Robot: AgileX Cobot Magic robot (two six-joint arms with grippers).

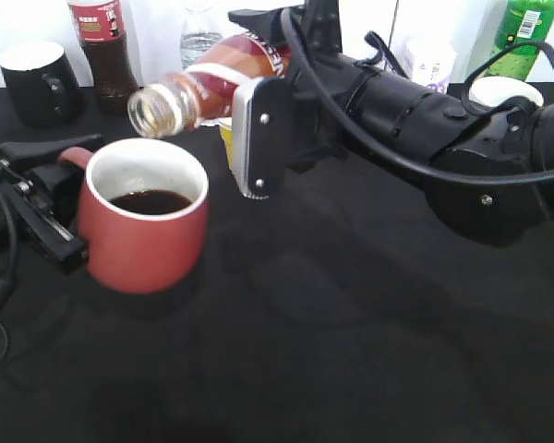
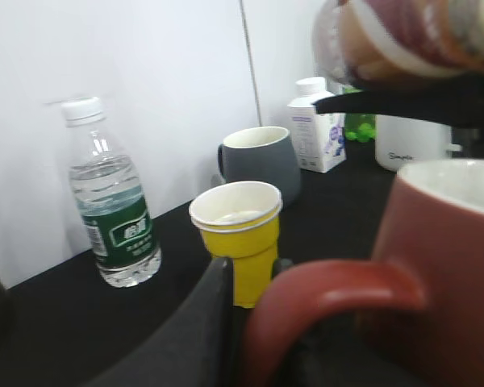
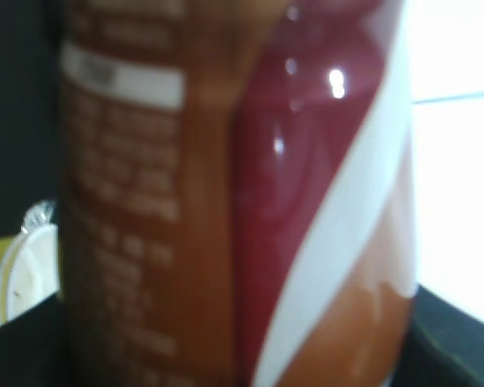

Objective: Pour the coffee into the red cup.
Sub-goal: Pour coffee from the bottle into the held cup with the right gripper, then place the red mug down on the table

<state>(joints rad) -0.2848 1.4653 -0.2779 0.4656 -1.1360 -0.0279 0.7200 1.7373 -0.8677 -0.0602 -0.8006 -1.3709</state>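
The red cup (image 1: 143, 231) is held up off the table at the left and holds dark liquid. My left gripper (image 1: 69, 198) is shut on its loop handle (image 2: 339, 302), which fills the lower left wrist view beside the cup's wall (image 2: 444, 266). My right gripper (image 1: 257, 83) is shut on the coffee bottle (image 1: 198, 92). The bottle is uncapped and tipped nearly level, with its mouth just above the cup's far rim. No stream shows. The bottle's brown, red and white label fills the right wrist view (image 3: 226, 201), and the bottle also shows at the top of the left wrist view (image 2: 411, 36).
A small yellow cup (image 2: 238, 234) stands just behind the red cup. At the back are a black mug (image 1: 37, 81), a dark bottle with a red label (image 1: 106, 51), a water bottle (image 2: 113, 210), a grey mug (image 2: 258, 161), a white carton (image 2: 319, 125), a white mug (image 1: 506, 92) and a green bottle (image 1: 526, 28).
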